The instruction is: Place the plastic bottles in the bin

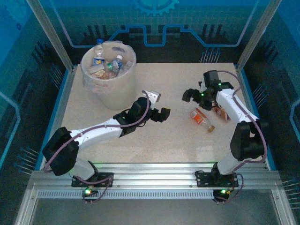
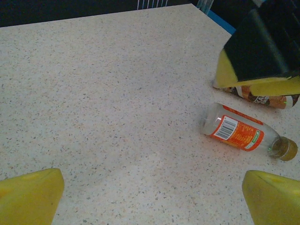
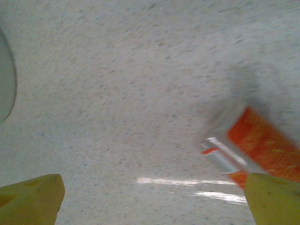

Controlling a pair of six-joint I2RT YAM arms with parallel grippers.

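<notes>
1. Nearest the lens in the left wrist view are the two yellow fingertips [image 2: 29,197] of my left gripper [image 2: 151,199], one in each lower corner of the frame. The jaws stand wide apart, with nothing between them but bare table [image 2: 108,93].
2. In the right wrist view the right gripper [image 3: 152,199] reads the same. Its yellow fingertips [image 3: 30,199] sit in the lower corners, and the jaws are spread wide and empty.
3. The orange-label bottle [image 2: 236,133] lies on its side at the right of the left wrist view.
   - The body is clear, and the orange label carries a white barcode panel and a small green mark.
   - The brownish-gold cap points to the lower right.
   - The print is too small to read, so I can make out no brand.
4. The second bottle [image 2: 262,97] lies just beyond it at the upper right. Its brown-and-white label has dark lettering that I cannot read. One of the right gripper's fingers [image 2: 255,47] partly hides it.
5. The right wrist view shows a blurred bottle [image 3: 258,150] with an orange label at the lower right, beside the fingertip. I cannot tell which of the two bottles it is.
6. The top view adds the overall layout.
   - The bin [image 1: 112,96] stands at the upper left of the table and holds the binned bottles [image 1: 99,52], one of them upright with a blue label.
   - The left gripper [image 1: 161,114] is at centre frame, near the bin's lower right.
   - The right gripper [image 1: 191,95] is to the upper left of the orange-label bottle [image 1: 201,118].
   - The second bottle [image 1: 221,112] lies partly under the right arm.
</notes>
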